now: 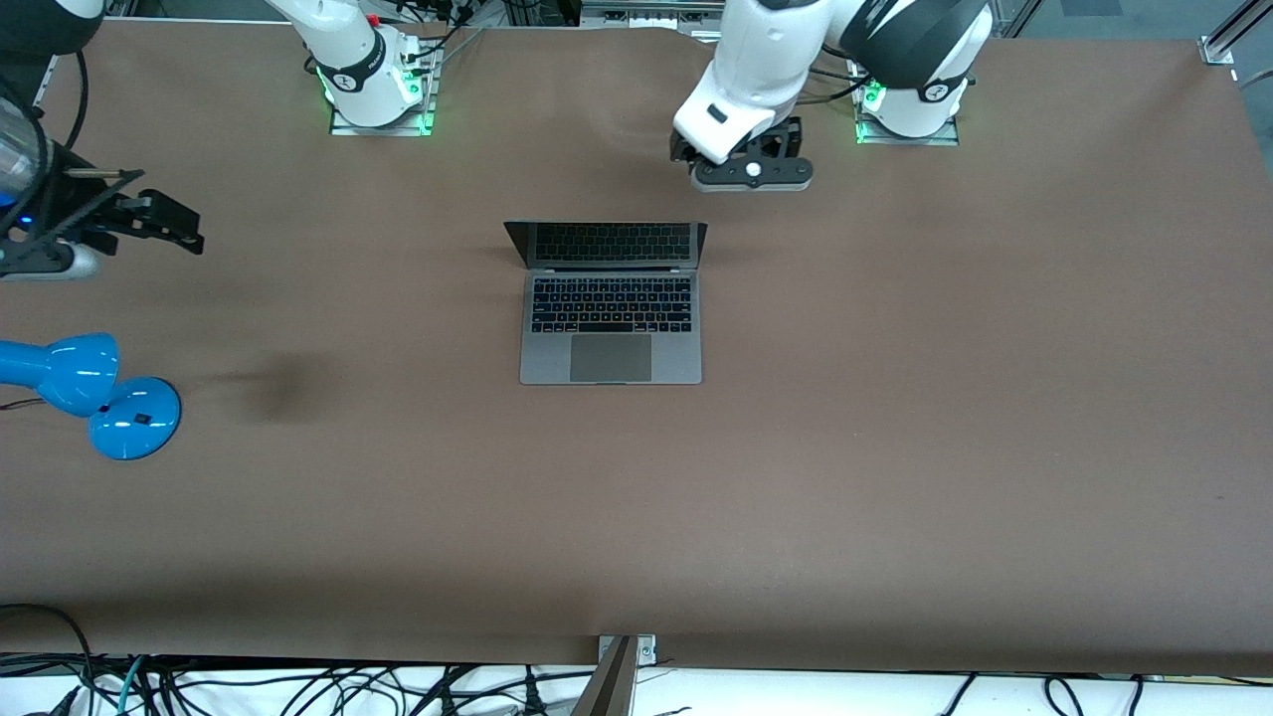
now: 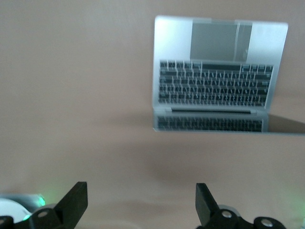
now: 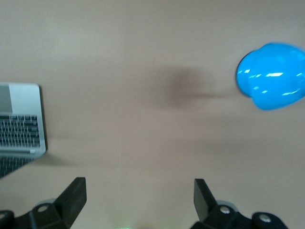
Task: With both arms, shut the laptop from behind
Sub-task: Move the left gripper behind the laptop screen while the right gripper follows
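The table [image 1: 895, 447] holds the laptop [image 1: 611, 328] open near its middle, screen raised toward the robots' bases and keyboard facing the front camera. The left gripper [image 1: 752, 171] hangs over bare table between the laptop's raised screen and the left arm's base, its fingers [image 2: 71, 202] spread wide with nothing between them. The right gripper [image 1: 149, 221] is well away from the laptop at the right arm's end, fingers [image 3: 71, 198] likewise spread, above the blue lamp [image 1: 94, 393].
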Robot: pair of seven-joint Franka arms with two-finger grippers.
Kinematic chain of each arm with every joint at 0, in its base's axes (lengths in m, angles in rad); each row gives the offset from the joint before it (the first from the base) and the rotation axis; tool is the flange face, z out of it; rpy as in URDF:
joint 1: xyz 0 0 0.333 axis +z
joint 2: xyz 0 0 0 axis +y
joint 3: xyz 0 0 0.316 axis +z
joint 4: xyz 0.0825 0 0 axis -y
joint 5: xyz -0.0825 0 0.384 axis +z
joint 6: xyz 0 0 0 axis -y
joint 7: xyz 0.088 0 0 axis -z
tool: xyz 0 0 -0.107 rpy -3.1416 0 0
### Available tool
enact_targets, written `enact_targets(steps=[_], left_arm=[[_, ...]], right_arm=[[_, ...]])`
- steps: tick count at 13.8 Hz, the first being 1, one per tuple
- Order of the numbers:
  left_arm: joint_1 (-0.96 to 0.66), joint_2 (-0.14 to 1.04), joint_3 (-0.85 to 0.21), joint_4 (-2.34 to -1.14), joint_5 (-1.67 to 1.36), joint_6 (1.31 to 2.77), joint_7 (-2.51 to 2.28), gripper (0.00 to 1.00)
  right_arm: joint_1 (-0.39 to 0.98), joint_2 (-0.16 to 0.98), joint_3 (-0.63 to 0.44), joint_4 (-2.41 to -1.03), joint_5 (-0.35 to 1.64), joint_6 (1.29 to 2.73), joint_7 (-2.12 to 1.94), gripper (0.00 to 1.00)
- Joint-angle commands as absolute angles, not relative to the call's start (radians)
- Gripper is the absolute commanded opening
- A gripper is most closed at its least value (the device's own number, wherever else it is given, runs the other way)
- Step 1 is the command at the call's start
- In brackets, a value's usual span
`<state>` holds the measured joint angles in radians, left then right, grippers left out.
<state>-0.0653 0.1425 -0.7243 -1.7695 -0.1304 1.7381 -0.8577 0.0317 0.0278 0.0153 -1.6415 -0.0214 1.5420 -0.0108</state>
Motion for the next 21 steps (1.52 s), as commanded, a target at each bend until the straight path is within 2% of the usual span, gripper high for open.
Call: enact_targets(steps=[1,4,6,7,8,9,10,14,18,21], left_arm=[[-0.077,0.222,-0.738,-1.759,-0.195,1.747,-0.945,0.99],[-0.089,0.261,-0.739,-1.761,-0.242,1.738,-1.005,0.94],[-0.098,0.265,-0.755,-1.763,-0.249,1.7,-0.994,0.82],[-0.098,0.265,-0.764,-1.763,-0.256,1.678,-0.993,0.68],[-0.098,0.265,-0.768,-1.763,-0.258,1.649,-0.991,0.47],[-0.098,0.265,-0.77,-1.76,-0.261,1.625,-0.989,0.11],[-0.098,0.265,-0.779,-1.759,-0.271,1.609,-0.989,0.0],[-0.087,0.304,-0.785,-1.75,-0.282,1.615,-0.988,0.0],[-0.089,0.351,-0.784,-1.749,-0.276,1.652,-0.982,0.0],[-0.089,0.388,-0.779,-1.747,-0.265,1.692,-0.979,0.0]], right_arm=[[0.099,0.048,0.025,-1.641,-0.009,1.401,-0.017,1.0],[0.205,0.09,0.023,-1.643,0.084,1.24,-0.008,1.0],[0.264,0.144,0.025,-1.649,0.174,1.217,0.002,1.0],[0.311,0.176,0.023,-1.649,0.184,1.226,0.003,1.0],[0.351,0.199,0.023,-1.644,0.187,1.236,0.014,1.0],[0.382,0.228,0.023,-1.644,0.224,1.245,0.07,1.0],[0.402,0.25,0.023,-1.647,0.266,1.268,0.137,1.0],[0.518,0.242,0.025,-1.676,0.279,1.345,0.397,1.0],[0.52,0.126,0.09,-1.873,0.279,1.5,0.478,1.0],[0.52,0.097,0.133,-1.942,0.279,1.563,0.523,1.0]])
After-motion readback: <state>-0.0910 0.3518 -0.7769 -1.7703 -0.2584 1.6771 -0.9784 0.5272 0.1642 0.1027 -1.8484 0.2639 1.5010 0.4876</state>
